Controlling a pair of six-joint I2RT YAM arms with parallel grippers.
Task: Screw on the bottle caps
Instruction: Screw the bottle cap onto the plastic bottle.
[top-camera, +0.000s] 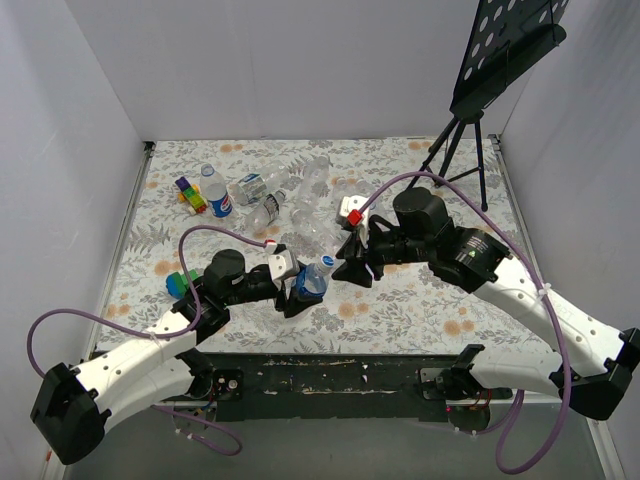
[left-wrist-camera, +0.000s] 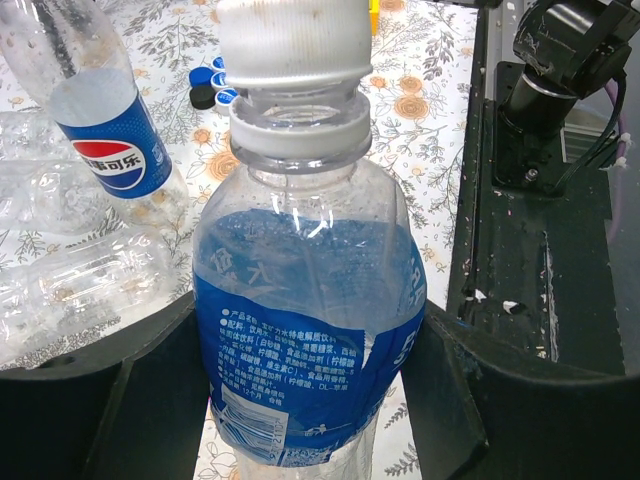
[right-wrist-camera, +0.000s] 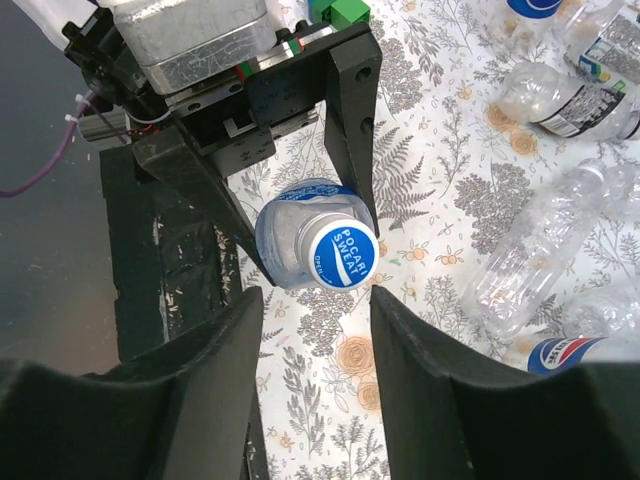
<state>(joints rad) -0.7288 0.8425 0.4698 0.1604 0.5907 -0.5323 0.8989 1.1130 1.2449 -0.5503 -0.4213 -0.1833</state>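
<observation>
My left gripper (left-wrist-camera: 310, 410) is shut on a clear bottle (left-wrist-camera: 305, 290) with a blue label, gripping its body from both sides and holding it off the table. A cap (right-wrist-camera: 342, 255) with a blue top and whitish sides sits on the bottle's neck (left-wrist-camera: 295, 125). My right gripper (right-wrist-camera: 315, 340) is open just short of the cap, with nothing between its fingers. In the top view the held bottle (top-camera: 313, 279) is at the middle front, with the left gripper (top-camera: 298, 290) on it and the right gripper (top-camera: 352, 266) close on its right.
Several empty clear bottles (top-camera: 300, 205) lie in a heap at mid-table, with a Pepsi-labelled one (top-camera: 216, 191) upright to the left. Loose blue caps (left-wrist-camera: 218, 80) lie under my right arm. Coloured toy blocks (top-camera: 190, 193) sit far left. A black tripod stand (top-camera: 462, 150) rises at the back right.
</observation>
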